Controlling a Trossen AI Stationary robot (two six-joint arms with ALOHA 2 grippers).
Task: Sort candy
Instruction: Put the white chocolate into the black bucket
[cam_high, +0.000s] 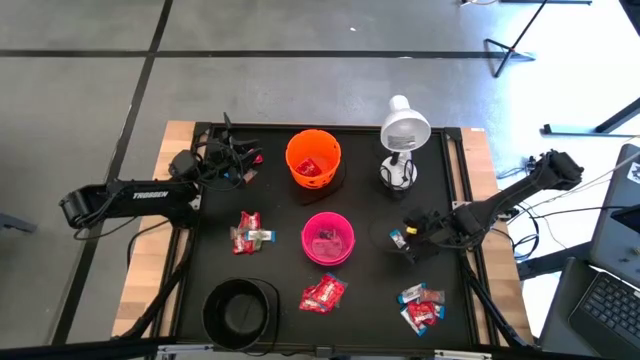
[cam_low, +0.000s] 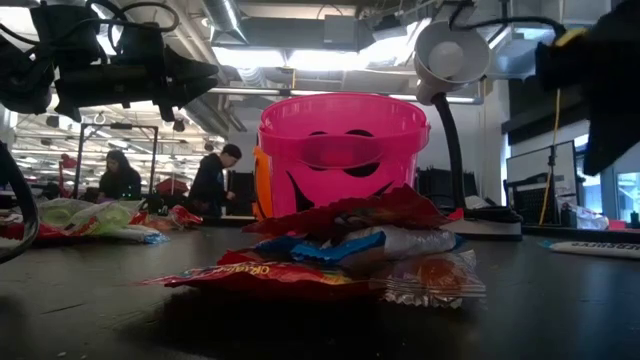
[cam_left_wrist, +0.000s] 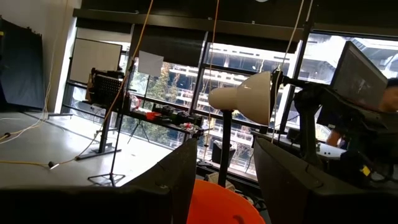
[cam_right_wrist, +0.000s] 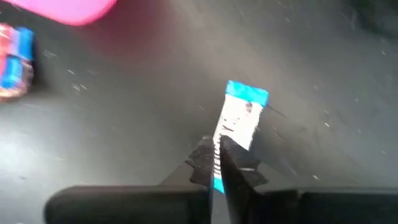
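Pointing away from right tool (cam_right_wrist: 214, 163): candy (cam_right_wrist: 239, 118)

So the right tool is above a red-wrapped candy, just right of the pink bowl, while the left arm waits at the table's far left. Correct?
Not quite: the candy below the right tool has a blue-and-white wrapper, not red, as the right wrist view shows. It is right of the pink bowl, and the left arm does wait at the far left.

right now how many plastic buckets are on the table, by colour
orange plastic bucket: 1
pink plastic bucket: 1
black plastic bucket: 1
total: 3
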